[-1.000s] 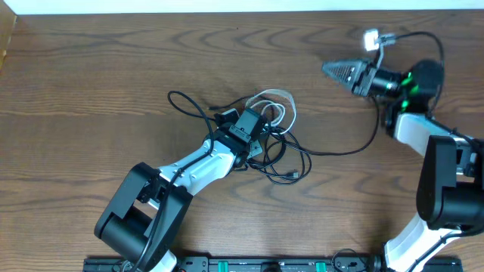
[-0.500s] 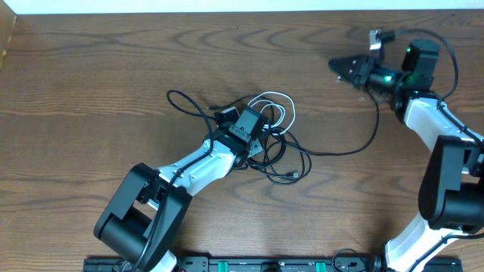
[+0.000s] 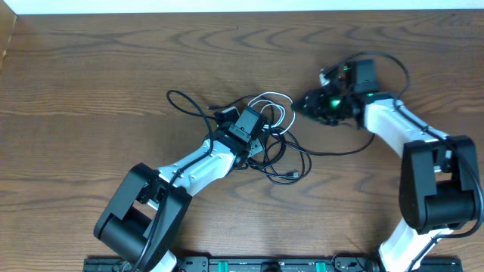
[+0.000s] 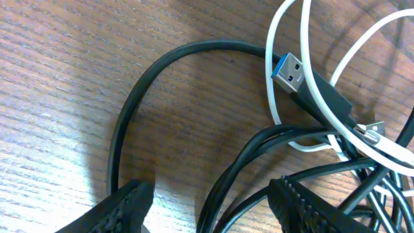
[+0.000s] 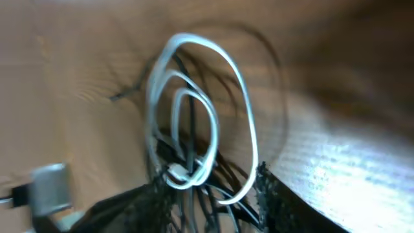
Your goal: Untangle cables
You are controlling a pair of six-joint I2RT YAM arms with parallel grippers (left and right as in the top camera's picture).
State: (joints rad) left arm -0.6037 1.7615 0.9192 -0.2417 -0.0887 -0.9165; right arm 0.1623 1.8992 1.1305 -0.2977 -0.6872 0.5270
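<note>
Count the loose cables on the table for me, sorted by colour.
Black cables: 2
White cable: 1
Total: 3

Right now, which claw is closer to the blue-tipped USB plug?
Left. The left claw hangs over the tangle with the USB plug just ahead of it; the right claw is beyond the white cable, on the far side.
</note>
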